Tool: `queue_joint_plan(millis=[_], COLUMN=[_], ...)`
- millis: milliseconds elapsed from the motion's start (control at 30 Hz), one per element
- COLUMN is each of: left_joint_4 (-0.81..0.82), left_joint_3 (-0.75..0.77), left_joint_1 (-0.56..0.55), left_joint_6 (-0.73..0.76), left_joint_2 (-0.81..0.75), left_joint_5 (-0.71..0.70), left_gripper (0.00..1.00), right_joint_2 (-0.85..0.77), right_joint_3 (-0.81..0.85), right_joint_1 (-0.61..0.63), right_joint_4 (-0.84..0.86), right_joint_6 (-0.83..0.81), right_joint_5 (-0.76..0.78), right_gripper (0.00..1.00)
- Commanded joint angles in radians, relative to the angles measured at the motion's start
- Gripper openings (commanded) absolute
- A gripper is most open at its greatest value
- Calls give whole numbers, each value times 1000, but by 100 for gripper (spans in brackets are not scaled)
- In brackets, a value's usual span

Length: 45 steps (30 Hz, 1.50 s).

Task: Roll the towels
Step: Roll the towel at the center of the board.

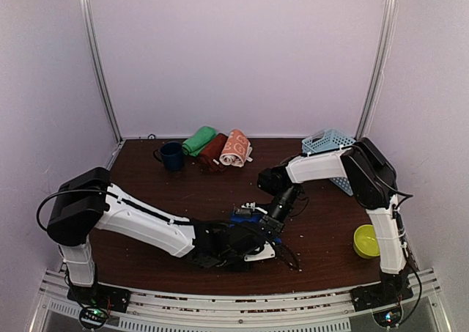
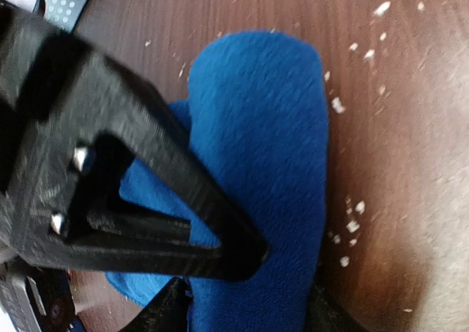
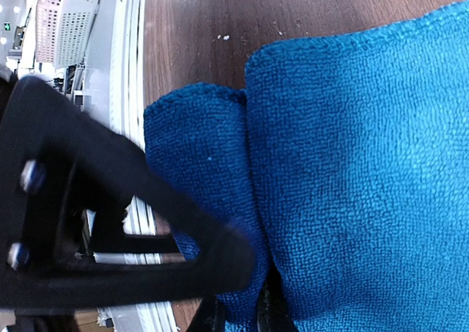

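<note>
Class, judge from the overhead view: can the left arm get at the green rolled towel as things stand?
Probably, though not at once: the left gripper is busy at the blue towel; bare table leads to the green towel, beside the mug.

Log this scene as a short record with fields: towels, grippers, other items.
towel in work: blue towel, looks partly rolled, near the middle of the table
left gripper: jaws wide, astride the roll; grip unclear
right gripper: shut on a fold of the blue towel
rolled towels: green towel, maroon towel, orange printed towel, side by side at the far edge
other items: navy mug left of them; pale blue basket far right; yellow bowl near right
</note>
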Motion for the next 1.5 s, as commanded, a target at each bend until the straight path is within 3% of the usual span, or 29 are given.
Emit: queue_joint_plan(millis=[0,333,500,733,900,1167,1300,1367,1467], left_joint_4=[70,72,69,43,6,-120,-110,-123,-171], left_joint_3=[-59,-33,-3,-21,-38,20,20,40,97], left_joint_1=[13,13,13,13,14,58,121,166,223], left_joint_6=[-30,-26,-28,-68,-138,-247,-322,-345,-374], left_joint_2=[-61,-17,-4,-19,-39,18,44,72,130], left_joint_5=[-56,6,41,113,204,484,677,787,944], left_gripper=[56,53,45,22,17,17,17,18,18], right_joint_2=[25,41,28,-53,-136,-362,-520,-616,-792], right_joint_3=[-34,-26,9,51,92,37,278,340,211], right_joint_1=[8,8,8,-13,-95,-247,-383,-437,-420], right_joint_4=[11,11,1,-69,-159,-86,-187,-134,6], right_joint_6=[-7,-6,5,-39,-81,13,47,97,121], right_joint_5=[178,153,154,134,109,141,10,-38,-88], right_gripper=[10,11,11,28,38,39,41,44,48])
